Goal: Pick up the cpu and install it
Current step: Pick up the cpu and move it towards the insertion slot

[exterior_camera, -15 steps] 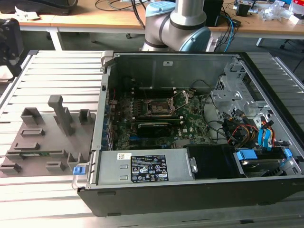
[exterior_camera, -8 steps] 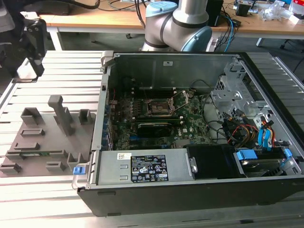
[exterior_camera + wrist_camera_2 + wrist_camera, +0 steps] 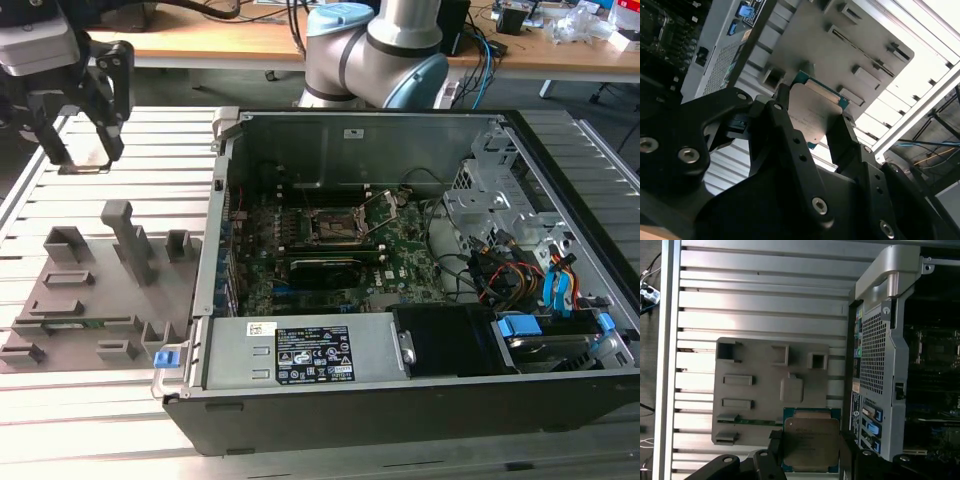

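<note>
The cpu (image 3: 811,442) is a thin square chip with a pale silver-grey top on a green edge. It sits between the two black fingers (image 3: 775,447) of my gripper (image 3: 811,437), which is shut on it. In the second wrist view the cpu (image 3: 815,112) hangs in the gripper (image 3: 814,105) above the grey fixture plate (image 3: 840,55). In the exterior view the gripper (image 3: 85,150) is raised at the far left, above the table behind the fixture plate (image 3: 100,290), with the cpu (image 3: 85,167) seen edge-on. The dark motherboard socket (image 3: 337,228) lies inside the open computer case (image 3: 400,400).
Upright grey blocks (image 3: 130,240) stand on the fixture plate. The case wall (image 3: 222,200) rises between the plate and the motherboard. Cables and drive bays (image 3: 520,280) fill the case at the exterior view's right. The arm's base (image 3: 375,55) stands behind the case.
</note>
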Robot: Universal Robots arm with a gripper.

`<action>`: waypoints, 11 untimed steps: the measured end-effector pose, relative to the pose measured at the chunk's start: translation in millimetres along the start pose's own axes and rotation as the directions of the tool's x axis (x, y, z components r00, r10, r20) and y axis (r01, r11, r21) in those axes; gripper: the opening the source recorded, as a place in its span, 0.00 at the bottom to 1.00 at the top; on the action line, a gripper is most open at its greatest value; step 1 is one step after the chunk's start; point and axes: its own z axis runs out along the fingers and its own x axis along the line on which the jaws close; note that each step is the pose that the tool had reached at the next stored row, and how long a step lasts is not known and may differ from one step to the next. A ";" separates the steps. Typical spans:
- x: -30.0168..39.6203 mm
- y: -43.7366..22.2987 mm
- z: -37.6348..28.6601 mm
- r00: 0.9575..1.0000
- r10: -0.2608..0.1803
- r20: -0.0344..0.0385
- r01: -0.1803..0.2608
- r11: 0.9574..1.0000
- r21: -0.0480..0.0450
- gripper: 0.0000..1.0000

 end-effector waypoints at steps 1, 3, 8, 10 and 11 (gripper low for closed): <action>-6.1 -0.3 0.2 1.000 0.000 0.000 0.000 1.000 0.000 0.54; -13.1 -0.7 0.4 1.000 0.000 0.000 0.000 1.000 0.001 0.54; -34.5 -1.8 1.0 1.000 0.000 0.000 0.000 1.000 0.002 0.54; -40.3 -2.1 1.2 1.000 0.000 0.000 0.000 1.000 0.003 0.54; -46.0 -2.3 1.4 1.000 0.000 0.000 0.000 1.000 0.003 0.54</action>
